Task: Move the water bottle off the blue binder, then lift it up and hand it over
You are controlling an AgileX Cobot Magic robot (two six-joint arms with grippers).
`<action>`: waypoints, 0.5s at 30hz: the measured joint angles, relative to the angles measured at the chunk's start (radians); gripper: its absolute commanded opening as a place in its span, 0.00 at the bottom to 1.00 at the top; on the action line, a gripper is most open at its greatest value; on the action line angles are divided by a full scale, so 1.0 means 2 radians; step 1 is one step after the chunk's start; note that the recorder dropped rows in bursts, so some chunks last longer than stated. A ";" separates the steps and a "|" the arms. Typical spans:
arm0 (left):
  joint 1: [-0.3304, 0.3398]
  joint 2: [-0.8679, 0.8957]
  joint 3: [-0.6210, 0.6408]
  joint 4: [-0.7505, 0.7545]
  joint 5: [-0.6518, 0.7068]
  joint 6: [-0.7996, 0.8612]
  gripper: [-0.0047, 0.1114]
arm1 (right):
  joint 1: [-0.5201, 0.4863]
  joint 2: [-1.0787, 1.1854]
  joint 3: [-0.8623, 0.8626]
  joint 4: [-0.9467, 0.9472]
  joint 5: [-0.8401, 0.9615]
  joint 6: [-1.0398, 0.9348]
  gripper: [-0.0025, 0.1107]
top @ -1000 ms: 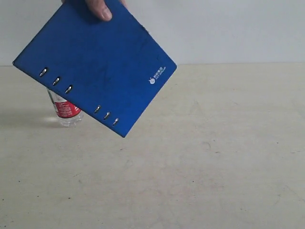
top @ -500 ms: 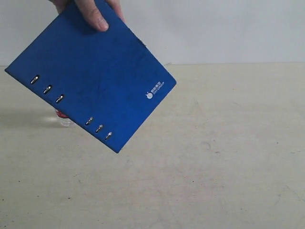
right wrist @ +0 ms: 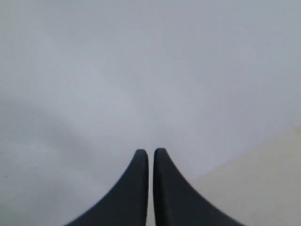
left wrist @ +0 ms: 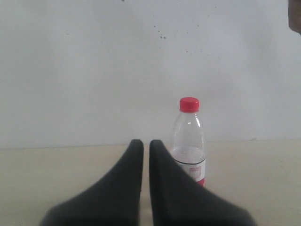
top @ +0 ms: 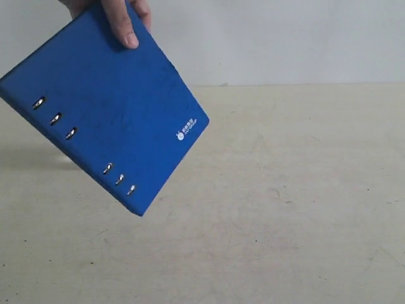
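A person's hand (top: 120,16) holds the blue binder (top: 104,107) tilted in the air at the left of the exterior view, its slots and white logo facing the camera. It hides the water bottle there. In the left wrist view the water bottle (left wrist: 189,136) stands upright on the beige table, red cap on top, just beyond and to one side of my left gripper (left wrist: 142,143). That gripper is shut with nothing between its fingers. My right gripper (right wrist: 147,153) is shut and empty too, facing a pale wall. Neither gripper shows in the exterior view.
The beige tabletop (top: 278,209) stretches across the exterior view with a white wall (top: 285,38) behind it. A broad wedge of table fills the lower right corner of the right wrist view.
The hand has carried the binder down and to the left. It now covers the bottle, whose label still showed below the binder's edge a second ago.
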 measured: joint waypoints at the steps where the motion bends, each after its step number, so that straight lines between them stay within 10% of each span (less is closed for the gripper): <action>1: 0.000 0.000 0.000 0.000 0.000 0.000 0.08 | 0.002 -0.032 0.000 0.000 0.000 -0.018 0.02; 10: 0.000 -0.007 0.001 0.000 0.002 0.000 0.08 | 0.006 -0.078 -0.013 -0.010 0.043 -0.087 0.02; 15: 0.000 -0.007 0.001 0.000 0.002 0.000 0.08 | 0.006 -0.078 0.018 -0.211 0.092 0.034 0.02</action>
